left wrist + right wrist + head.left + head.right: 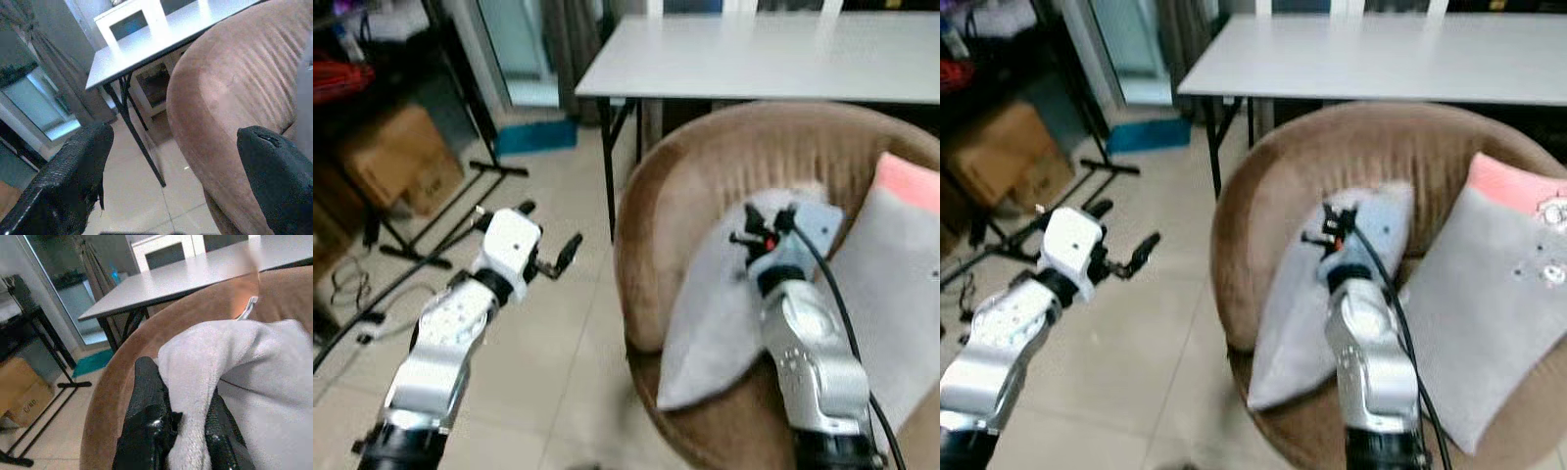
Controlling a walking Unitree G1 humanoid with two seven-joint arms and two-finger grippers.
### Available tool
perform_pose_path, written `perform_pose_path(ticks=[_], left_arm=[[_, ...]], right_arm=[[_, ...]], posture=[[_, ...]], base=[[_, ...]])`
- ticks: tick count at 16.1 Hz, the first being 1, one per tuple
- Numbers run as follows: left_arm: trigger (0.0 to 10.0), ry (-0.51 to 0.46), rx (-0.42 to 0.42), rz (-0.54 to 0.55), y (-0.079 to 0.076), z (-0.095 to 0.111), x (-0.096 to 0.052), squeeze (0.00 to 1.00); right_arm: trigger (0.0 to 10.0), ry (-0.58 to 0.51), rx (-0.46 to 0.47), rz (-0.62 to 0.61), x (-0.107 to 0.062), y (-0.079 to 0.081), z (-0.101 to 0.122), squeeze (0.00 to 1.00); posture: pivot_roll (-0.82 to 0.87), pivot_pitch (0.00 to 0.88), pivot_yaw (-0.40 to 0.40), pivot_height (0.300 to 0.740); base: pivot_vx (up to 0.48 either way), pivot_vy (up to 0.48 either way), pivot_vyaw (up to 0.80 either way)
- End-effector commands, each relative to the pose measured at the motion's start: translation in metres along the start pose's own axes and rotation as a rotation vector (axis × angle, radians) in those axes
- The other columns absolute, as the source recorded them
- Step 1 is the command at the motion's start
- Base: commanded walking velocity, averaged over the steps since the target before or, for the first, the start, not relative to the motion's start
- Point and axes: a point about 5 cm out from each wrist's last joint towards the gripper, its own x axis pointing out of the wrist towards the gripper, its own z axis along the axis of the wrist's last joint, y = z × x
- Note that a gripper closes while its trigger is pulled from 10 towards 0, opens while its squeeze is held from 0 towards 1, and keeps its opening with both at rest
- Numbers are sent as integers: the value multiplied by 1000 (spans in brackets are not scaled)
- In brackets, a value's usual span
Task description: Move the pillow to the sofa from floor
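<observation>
Inspection finds one legible text. The cardboard box (22, 394) on the floor, well apart from the brown sofa (122, 382) toward the black stand, carries dark printed lettering on its side; the print reads "C/NO". No other labels, brands, numbers or signs can be made out.

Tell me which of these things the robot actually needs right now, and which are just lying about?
Needed:
- soft grey pillow, pinched by the right gripper
- round brown velvety sofa

Just lying about:
- grey-and-pink cushion
- white table
- cardboard box
</observation>
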Motion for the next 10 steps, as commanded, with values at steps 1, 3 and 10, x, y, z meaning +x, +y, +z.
perform_pose_path(ticks=[1, 3, 10], left_arm=[[10000, 7, 24, -43, -4, -1, -2, 0], [10000, 13, 22, -74, -6, -3, -4, 0], [10000, 41, 5, -177, -12, -9, -11, 0]], right_arm=[[10000, -70, -42, 4, 10, -2, 13, 0], [10000, -77, -66, -24, 20, -6, 15, 0], [10000, -113, -290, 40, 93, 4, 22, 0]], posture=[[-25, 0, 93, 740], [-21, 0, 87, 740], [2, 0, 67, 740]], base=[[0, 0, 0], [0, 0, 0], [0, 0, 0]])
